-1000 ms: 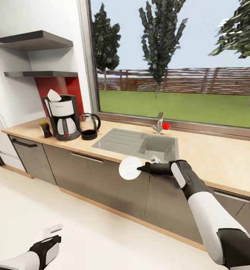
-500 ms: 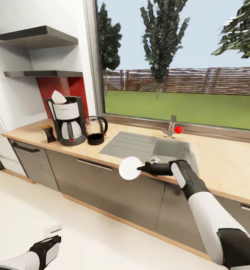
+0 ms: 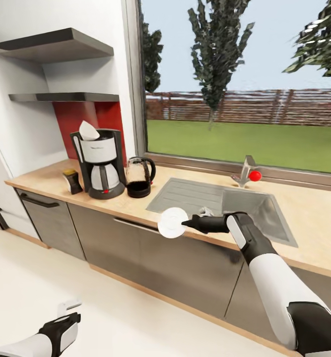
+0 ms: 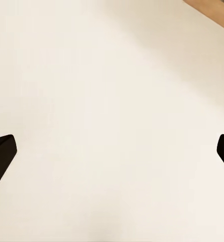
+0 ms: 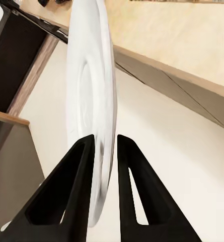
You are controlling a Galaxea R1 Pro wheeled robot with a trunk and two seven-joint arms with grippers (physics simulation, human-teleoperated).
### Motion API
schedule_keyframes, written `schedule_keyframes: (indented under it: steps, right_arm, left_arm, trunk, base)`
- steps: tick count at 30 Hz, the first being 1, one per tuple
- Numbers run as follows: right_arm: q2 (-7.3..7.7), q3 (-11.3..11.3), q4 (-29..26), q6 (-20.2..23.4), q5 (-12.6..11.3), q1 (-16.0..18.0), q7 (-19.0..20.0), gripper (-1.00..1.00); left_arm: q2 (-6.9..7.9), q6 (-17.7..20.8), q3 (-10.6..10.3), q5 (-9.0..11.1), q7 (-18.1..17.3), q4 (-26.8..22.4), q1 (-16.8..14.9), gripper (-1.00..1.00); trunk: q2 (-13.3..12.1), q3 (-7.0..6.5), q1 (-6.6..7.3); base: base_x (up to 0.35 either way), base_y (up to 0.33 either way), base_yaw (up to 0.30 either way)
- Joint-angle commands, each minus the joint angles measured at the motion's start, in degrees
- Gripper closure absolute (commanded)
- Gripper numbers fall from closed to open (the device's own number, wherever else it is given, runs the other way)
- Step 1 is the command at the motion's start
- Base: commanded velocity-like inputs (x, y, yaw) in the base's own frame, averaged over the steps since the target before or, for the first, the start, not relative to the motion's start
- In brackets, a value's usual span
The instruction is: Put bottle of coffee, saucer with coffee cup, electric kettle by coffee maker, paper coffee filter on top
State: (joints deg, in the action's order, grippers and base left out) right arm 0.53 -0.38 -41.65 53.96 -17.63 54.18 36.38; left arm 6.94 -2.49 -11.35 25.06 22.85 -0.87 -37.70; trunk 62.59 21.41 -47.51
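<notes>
Saucer (image 3: 173, 222) is held edge-on, pinched by right gripper (image 3: 185, 223), near counter front, right of coffee maker (image 3: 101, 163). Left gripper (image 3: 61, 325) is spread, empty, low. Step judged: saucer delivery. Leftward carry and levelling needed beside the machine.

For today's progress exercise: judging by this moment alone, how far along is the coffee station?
Done: paper coffee filter on the coffee maker; bottle of coffee and electric kettle beside it. In hand: right gripper holds the saucer. Left: placing the saucer, then the cup.
</notes>
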Motion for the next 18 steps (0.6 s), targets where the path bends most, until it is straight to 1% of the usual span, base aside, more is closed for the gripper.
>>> schedule_keyframes:
  steps: [1, 10, 18]
  right_arm:
    - [0.0, -0.06, -0.01, 0.31, -0.03, 0.05, 0.27, 1.0]
    - [0.0, -0.06, -0.1, 0.42, -0.03, 0.05, 0.27, 1.0]
    - [0.0, -0.06, -0.1, 0.41, -0.03, 0.05, 0.27, 1.0]
  left_arm:
    - [0.0, -0.15, -0.46, 0.6, 0.09, -0.01, -0.02, -1.0]
    - [0.01, -0.15, -0.47, 0.6, 0.09, -0.01, 0.0, -1.0]
    - [0.01, -0.15, -0.43, 0.6, 0.09, -0.01, 0.01, -1.0]
  trunk:
    - [0.04, 0.07, -0.02]
    - [0.04, 0.07, -0.02]
    - [0.04, 0.07, -0.02]
  base:
    - [0.189, 0.298, 0.0]
    - [0.169, 0.311, 0.0]
    - [0.139, 0.319, -0.003]
